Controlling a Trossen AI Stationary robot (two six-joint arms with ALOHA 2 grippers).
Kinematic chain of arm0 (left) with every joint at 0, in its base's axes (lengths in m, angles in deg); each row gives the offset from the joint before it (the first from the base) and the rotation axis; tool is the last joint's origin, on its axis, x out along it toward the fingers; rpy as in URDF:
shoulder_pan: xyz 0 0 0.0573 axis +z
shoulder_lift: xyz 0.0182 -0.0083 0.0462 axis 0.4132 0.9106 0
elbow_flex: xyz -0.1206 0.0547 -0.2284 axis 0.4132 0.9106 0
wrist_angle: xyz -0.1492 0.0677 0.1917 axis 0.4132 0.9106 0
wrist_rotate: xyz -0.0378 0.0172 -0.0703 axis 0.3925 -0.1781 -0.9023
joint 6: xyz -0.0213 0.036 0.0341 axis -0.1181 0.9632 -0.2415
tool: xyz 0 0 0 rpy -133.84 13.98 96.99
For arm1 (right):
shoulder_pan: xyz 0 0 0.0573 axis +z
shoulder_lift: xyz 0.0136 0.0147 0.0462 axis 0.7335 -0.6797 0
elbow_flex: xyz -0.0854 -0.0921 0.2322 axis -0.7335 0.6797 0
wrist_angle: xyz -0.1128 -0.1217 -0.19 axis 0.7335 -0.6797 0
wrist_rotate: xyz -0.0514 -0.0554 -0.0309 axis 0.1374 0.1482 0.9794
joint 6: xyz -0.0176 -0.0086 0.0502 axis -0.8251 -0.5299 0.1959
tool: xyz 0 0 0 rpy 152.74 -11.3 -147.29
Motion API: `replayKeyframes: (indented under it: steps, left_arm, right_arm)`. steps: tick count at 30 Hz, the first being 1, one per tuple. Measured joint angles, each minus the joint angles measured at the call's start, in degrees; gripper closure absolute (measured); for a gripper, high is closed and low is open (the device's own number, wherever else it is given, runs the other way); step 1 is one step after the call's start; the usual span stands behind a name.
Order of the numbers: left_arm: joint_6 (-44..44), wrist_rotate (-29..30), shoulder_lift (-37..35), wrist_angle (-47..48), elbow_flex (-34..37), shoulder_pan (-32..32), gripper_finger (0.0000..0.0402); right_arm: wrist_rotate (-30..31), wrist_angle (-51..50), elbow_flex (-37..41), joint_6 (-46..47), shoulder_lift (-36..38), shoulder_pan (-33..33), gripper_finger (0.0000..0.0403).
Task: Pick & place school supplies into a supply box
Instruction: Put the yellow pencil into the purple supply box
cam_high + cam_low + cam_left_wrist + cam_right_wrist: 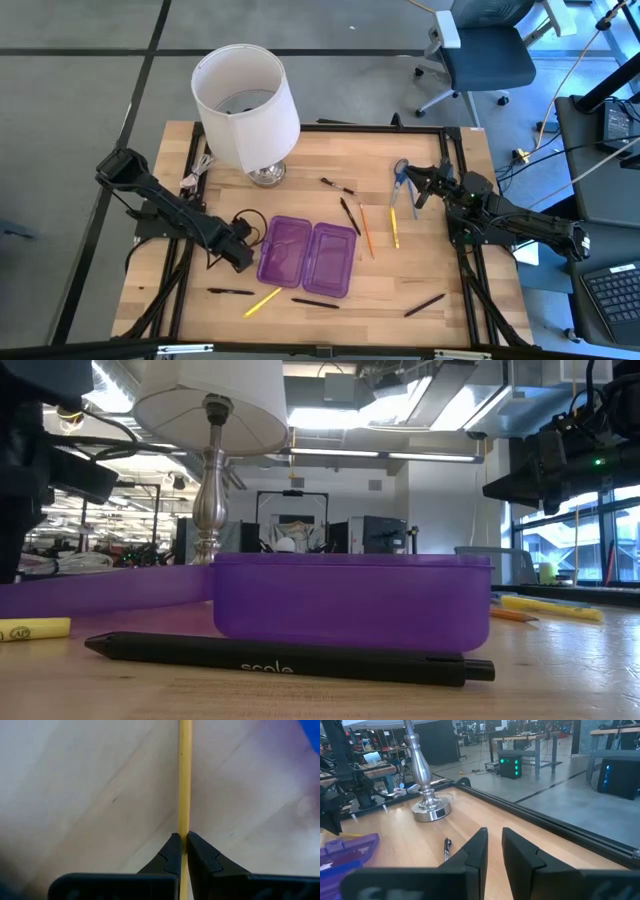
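The purple supply box (306, 257) lies open and looks empty; the pens and pencils lie around it on the table (440, 230). The left gripper (181, 851) has its fingers clamped on a yellow pencil (185, 780); the right gripper (492, 851), slightly apart, holds nothing.

left end effector (182, 851) – pinched closed | right end effector (494, 851) – slightly parted, raised
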Motion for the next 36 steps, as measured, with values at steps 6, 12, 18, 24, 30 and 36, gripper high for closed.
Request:
replayKeyframes:
  steps: [6,12,18,24,30,36]
  left_arm:
    - [-3.3,0.3,-0.1,10.5,-3.6,-0.2,0.0398]
    - [-2.6,2.1,-0.1,8.0,-6.9,-0.2,0.0398]
    - [-2.0,9.1,-0.1,3.8,-12.8,-0.2,0.0398]
    - [5.2,15.8,0.4,-14.1,-14.3,0.2,0.0398]
    - [11.0,17.4,6.3,-33.0,-14.3,2.6,0.0398]
    - [12.4,15.6,13.7,-49.9,-14.3,6.6,0.0398]
  right_arm:
    - [0.0,0.0,0.0,0.0,0.0,0.0,0.0341]
    - [0.0,0.0,0.0,0.0,0.0,0.0,0.0341]
    - [0.0,0.0,0.0,-0.2,0.0,0.0,0.0341]
    - [0.0,0.0,0.0,0.0,0.0,0.0,0.0341]
    - [0.0,0.0,0.0,-0.1,0.0,0.0,0.0341]
    - [0.0,0.0,0.0,-0.4,0.0,0.0,0.0341]
